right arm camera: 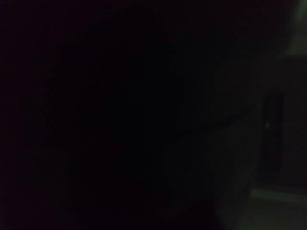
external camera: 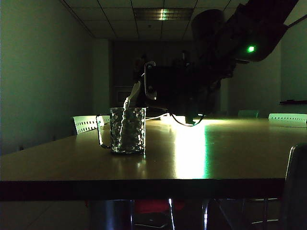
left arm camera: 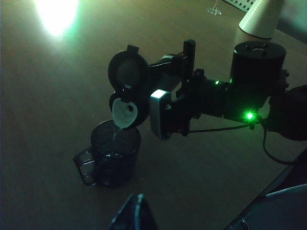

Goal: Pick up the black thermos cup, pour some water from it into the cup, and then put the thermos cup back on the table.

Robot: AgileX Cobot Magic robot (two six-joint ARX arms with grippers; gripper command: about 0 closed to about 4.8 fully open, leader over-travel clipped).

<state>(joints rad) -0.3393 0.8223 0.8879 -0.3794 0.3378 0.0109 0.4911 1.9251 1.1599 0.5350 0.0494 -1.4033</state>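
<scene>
Right pincer tipping the black thermos cup over the glass cup in a dim room.

In the left wrist view, the right pincer [left arm camera: 165,98] sits right of centre, its jaws clamped across the body of the black thermos cup [left arm camera: 144,91], which lies almost level with its flip lid swung open and its pale spout pointing down, just above the rim of the cup [left arm camera: 114,155]. The cup stands upright on the brown surface [left arm camera: 57,120] in the lower left of the frame, handle toward the left. The exterior view shows the cup [external camera: 127,130] left of centre with the pale spout just above its rim. The left pincer [left arm camera: 135,215] shows only as a dark tip at the bottom edge; its jaws are shut on nothing. The right wrist view is nearly black.
</scene>
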